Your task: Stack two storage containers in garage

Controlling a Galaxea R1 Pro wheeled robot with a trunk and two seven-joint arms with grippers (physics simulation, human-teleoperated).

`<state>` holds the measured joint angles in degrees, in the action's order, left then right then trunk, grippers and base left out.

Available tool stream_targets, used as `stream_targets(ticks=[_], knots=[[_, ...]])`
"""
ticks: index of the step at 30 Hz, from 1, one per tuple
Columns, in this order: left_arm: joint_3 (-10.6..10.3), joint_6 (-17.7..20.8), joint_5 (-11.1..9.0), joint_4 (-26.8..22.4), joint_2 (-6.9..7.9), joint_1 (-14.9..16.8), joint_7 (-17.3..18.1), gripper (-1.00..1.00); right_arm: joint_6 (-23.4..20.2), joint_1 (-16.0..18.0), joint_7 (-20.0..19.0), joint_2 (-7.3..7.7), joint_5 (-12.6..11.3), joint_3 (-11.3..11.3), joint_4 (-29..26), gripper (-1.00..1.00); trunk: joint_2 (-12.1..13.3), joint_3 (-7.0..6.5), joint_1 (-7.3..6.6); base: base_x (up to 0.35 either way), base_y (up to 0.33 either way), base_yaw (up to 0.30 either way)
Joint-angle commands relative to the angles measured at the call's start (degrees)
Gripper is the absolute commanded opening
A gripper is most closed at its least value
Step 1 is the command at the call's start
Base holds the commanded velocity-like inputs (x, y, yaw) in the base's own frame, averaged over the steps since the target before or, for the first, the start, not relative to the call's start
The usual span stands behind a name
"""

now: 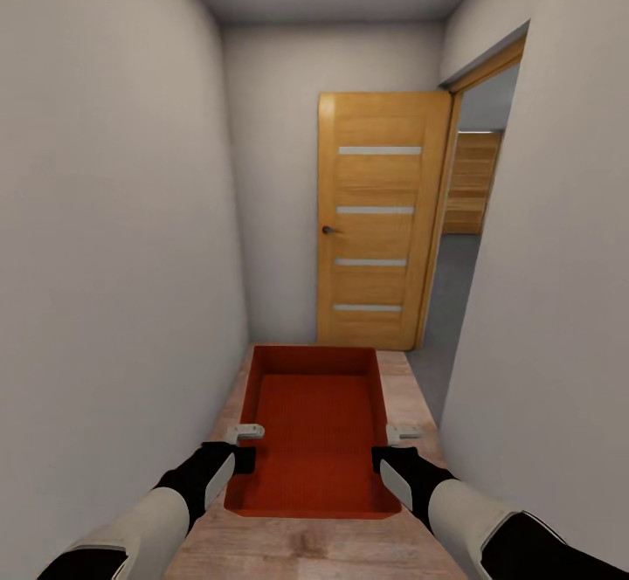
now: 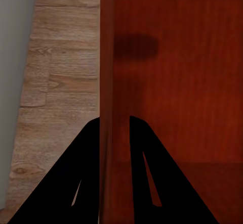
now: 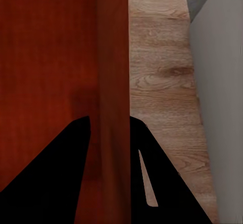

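Orange-red bin being carried level in front of robot, above wood-plank floor of narrow hallway. Left wall of bin being pinched by left gripper, right wall by right gripper, one finger inside and one outside each wall. Transport step judged under way. Open wooden door ahead on right, grey floor being seen beyond doorway; right turn through doorway judged needed next, with bin being kept clear of door frame.

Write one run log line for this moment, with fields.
place: hallway | left tool: shut on container wall | right tool: shut on opposite wall | ahead: wooden door open
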<state>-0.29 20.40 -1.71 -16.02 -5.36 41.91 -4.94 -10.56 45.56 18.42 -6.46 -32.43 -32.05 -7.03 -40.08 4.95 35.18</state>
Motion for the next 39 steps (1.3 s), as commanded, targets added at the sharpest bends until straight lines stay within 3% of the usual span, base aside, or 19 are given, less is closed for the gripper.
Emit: stream_targets(ticks=[1,39], knots=[[0.46,0.43,1.01,0.02,-0.36,0.02,-0.6,-1.0,-0.43,0.08,0.47,-0.04,1.4,-0.91,-0.17,-1.0,-0.08,0.09,0.05,0.322,0.0,0.0],[0.46,0.43,1.01,0.02,-0.36,0.02,-0.6,-1.0,-0.43,0.09,0.47,-0.04,1.4,-0.91,-0.17,-1.0,-0.08,0.09,0.05,0.322,0.0,0.0]])
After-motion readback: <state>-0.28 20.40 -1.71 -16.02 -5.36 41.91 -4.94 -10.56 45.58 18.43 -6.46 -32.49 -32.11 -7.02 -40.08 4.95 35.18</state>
